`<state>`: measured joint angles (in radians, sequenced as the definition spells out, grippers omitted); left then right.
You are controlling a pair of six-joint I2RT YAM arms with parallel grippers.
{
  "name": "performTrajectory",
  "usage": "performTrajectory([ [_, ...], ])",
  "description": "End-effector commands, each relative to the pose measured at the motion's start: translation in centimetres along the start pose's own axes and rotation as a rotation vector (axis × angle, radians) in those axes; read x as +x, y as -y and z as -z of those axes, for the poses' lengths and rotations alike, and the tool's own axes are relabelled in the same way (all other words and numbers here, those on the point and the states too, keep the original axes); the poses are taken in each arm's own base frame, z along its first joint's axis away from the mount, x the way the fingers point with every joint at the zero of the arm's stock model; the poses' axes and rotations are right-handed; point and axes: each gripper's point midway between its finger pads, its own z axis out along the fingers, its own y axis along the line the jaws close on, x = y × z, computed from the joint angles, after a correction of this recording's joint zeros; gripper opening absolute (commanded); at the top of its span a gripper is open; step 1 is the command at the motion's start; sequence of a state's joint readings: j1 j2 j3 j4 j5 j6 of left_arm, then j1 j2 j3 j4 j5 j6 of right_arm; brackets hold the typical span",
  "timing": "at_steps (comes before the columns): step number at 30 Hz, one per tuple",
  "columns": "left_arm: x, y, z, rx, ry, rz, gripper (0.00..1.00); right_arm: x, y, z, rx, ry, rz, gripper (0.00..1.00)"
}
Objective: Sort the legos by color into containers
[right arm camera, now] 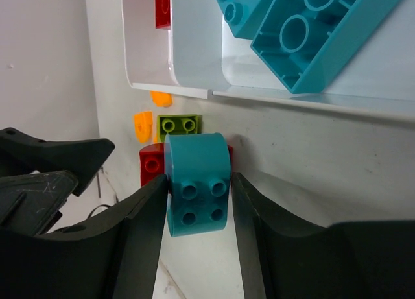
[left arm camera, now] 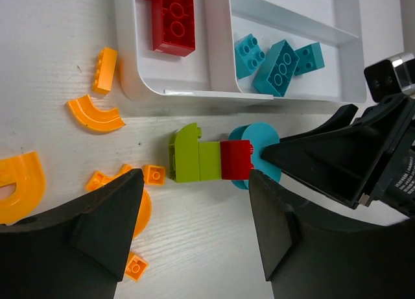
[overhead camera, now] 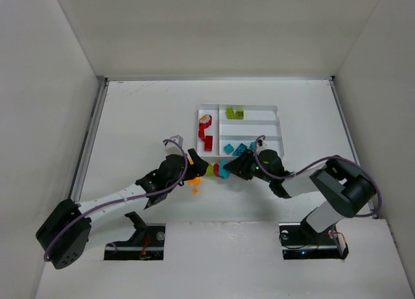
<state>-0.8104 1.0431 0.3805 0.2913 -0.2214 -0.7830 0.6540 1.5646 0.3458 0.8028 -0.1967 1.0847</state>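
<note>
On the table in front of the white tray (overhead camera: 249, 106) lies a joined piece of lime green brick (left arm camera: 193, 153), red brick (left arm camera: 237, 159) and rounded teal brick (right arm camera: 196, 182). My right gripper (right arm camera: 198, 202) has a finger against each side of the teal brick. My left gripper (left arm camera: 194, 227) is open just short of the green end, with bare table between its fingers. Loose orange legos (left arm camera: 94, 114) lie left of the joined piece. In the tray, red bricks (left arm camera: 174, 20) fill the narrow section, teal bricks (left arm camera: 279, 65) the near long one, and lime green bricks (overhead camera: 235, 113) the far one.
The two grippers face each other closely across the joined piece, tips about two bricks apart. The tray's near wall (left arm camera: 214, 95) stands right behind it. A large orange arch (left arm camera: 19, 182) and small orange bits (left arm camera: 154, 174) crowd the left finger's side. White walls enclose the table.
</note>
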Motion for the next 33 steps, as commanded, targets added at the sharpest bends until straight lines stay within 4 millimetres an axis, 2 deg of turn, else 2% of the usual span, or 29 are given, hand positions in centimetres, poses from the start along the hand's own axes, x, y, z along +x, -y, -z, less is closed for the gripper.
performTrajectory([
  [1,-0.7,0.5,0.2,0.032,0.024,0.063,0.65,-1.3,-3.3,-0.4,-0.122,0.032,0.008,0.46],
  [4,-0.5,0.5,0.2,0.047,0.014,0.09,0.65,-1.3,-4.1,-0.2,-0.163,0.029,0.0,0.36],
  [7,-0.7,1.0,0.4,0.077,0.013,0.111,0.65,-1.9,-5.0,0.4,-0.213,0.045,-0.02,0.32],
  [11,-1.6,2.1,0.6,0.123,0.037,0.127,0.64,-2.6,-6.3,1.8,-0.272,0.058,-0.046,0.31],
  [16,-2.8,4.1,0.9,0.187,0.072,0.142,0.63,-3.4,-6.8,3.0,-0.296,0.079,-0.04,0.31],
  [24,-3.2,5.4,-0.1,0.223,0.074,0.257,0.59,-4.0,-8.1,5.0,-0.352,0.103,-0.027,0.31],
  [33,-3.7,7.4,-0.3,0.311,0.079,0.341,0.54,-4.3,-9.0,6.2,-0.377,0.115,-0.018,0.31],
])
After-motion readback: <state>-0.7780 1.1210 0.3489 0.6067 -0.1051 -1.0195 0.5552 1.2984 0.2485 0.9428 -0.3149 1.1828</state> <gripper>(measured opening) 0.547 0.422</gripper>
